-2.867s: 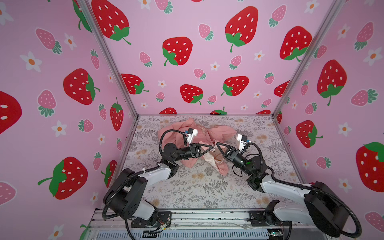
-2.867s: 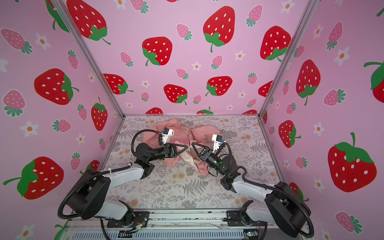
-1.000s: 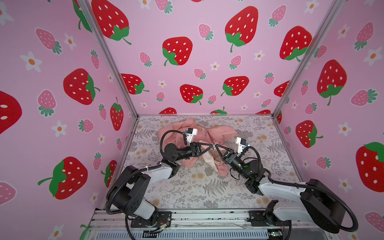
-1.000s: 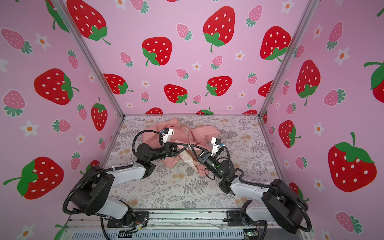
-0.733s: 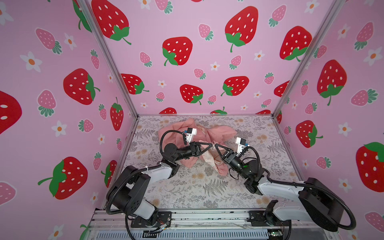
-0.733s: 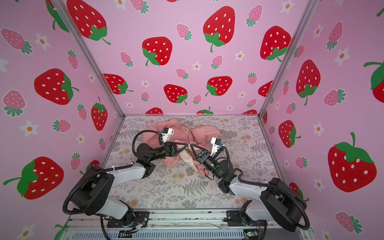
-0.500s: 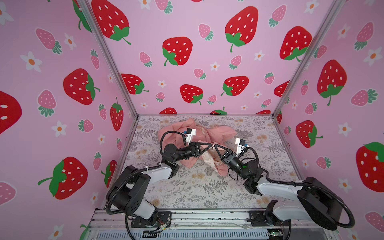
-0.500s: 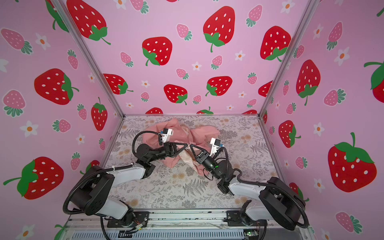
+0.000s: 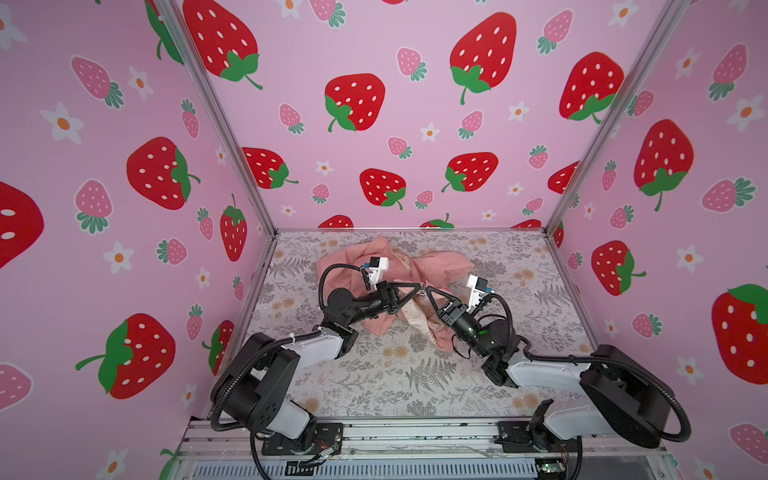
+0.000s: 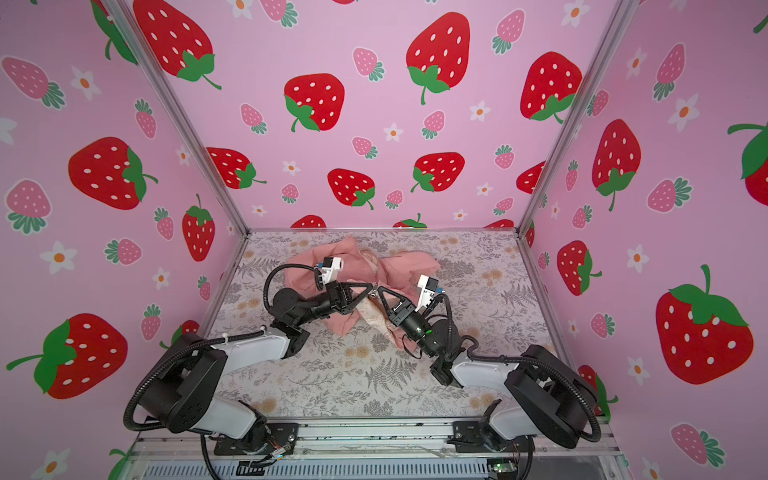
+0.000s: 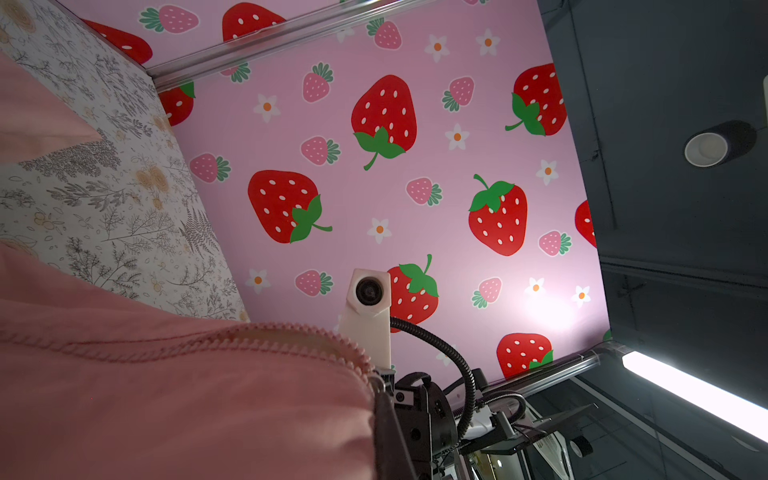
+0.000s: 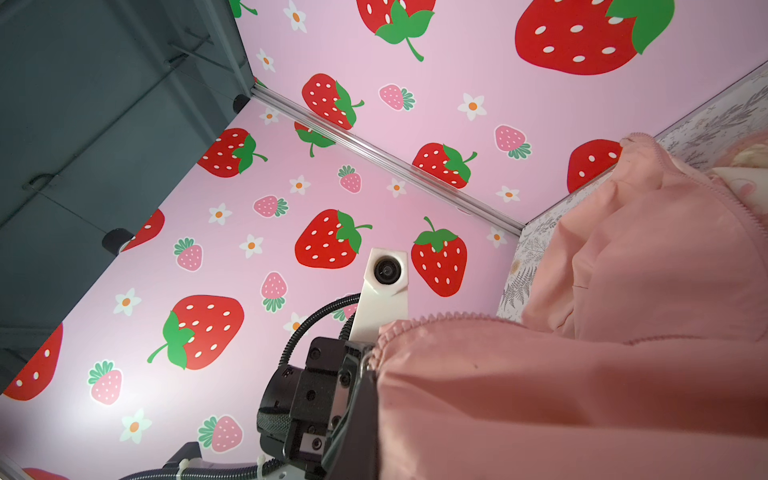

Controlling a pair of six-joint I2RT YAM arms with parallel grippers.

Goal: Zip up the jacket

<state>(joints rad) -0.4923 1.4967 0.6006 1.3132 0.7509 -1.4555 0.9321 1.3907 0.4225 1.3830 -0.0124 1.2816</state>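
The salmon-pink jacket (image 9: 440,266) (image 10: 403,266) lies crumpled at the back middle of the floral table, with cream printed lining showing below the grippers. My left gripper (image 9: 419,286) (image 10: 370,286) and right gripper (image 9: 428,289) (image 10: 379,290) meet tip to tip over its middle. Both are shut on the cloth at the zip. A small metal zip pull (image 9: 422,294) shows just under the tips; which gripper pinches it I cannot tell. Pink cloth fills the lower left of the left wrist view, where zip teeth (image 11: 291,340) run toward the jaws. The right wrist view shows the same at its lower right, with its zip teeth (image 12: 436,322).
The floral table (image 9: 395,374) is boxed in by strawberry-print walls on three sides, with metal posts at the back corners. An aluminium rail (image 9: 415,432) carrying both arm bases runs along the front. Each wrist view faces the other arm's white camera (image 11: 369,291) (image 12: 386,270).
Both shut grippers have crept slightly to the left together with the pinched cloth, the right arm stretching a little further in. The grips look unchanged.
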